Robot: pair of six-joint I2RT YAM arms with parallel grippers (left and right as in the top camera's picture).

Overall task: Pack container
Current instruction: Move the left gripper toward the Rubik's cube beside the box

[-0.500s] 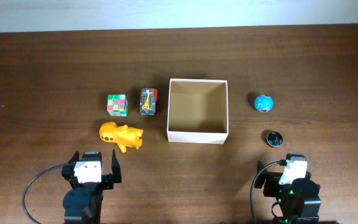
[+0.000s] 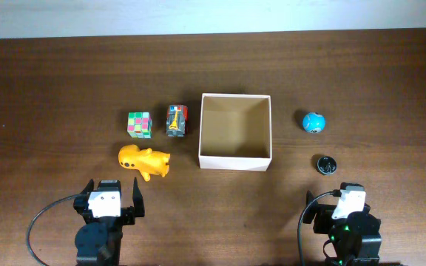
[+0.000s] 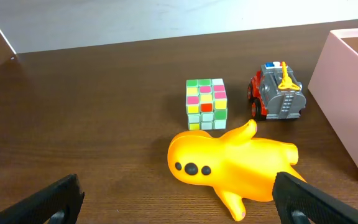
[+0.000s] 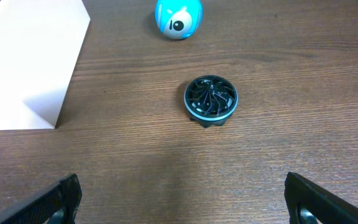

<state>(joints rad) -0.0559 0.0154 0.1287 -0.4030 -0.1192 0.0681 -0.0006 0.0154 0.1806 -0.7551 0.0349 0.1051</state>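
**A:** Where is the container?

**B:** The container (image 2: 234, 162) stands a little right of the overhead frame's centre, on the dark wooden table (image 2: 50, 89). It is square and open-topped, with thin white walls and a tan inside. Neither arm touches it.

**A:** What lies closest to it?

**B:** A toy fire truck (image 2: 176, 120) is just beside its left wall, near the upper corner. Further left, close to the truck, is a pastel puzzle cube (image 2: 140, 124). Below those two lies an orange-yellow toy animal (image 2: 143, 161), its feet pointing toward the box's lower left corner but apart from it.

**A:** And on the other side?

**B:** To the right of the box, apart from it, is a blue ball with one eye (image 2: 313, 121). Below the ball sits a black round finned disc with a blue rim (image 2: 326, 164).

**A:** The arms?

**B:** The left gripper (image 2: 112, 191) is at the lower left of the overhead frame, below the toy animal. Its jaws are spread wide and hold nothing. In the left wrist view the animal fills the lower middle, with its far end just by the right fingertip. The right gripper (image 4: 185, 202) is at the lower right of the overhead frame, below the disc. Its fingers (image 4: 58, 200) are also far apart and hold nothing, with bare wood between them.
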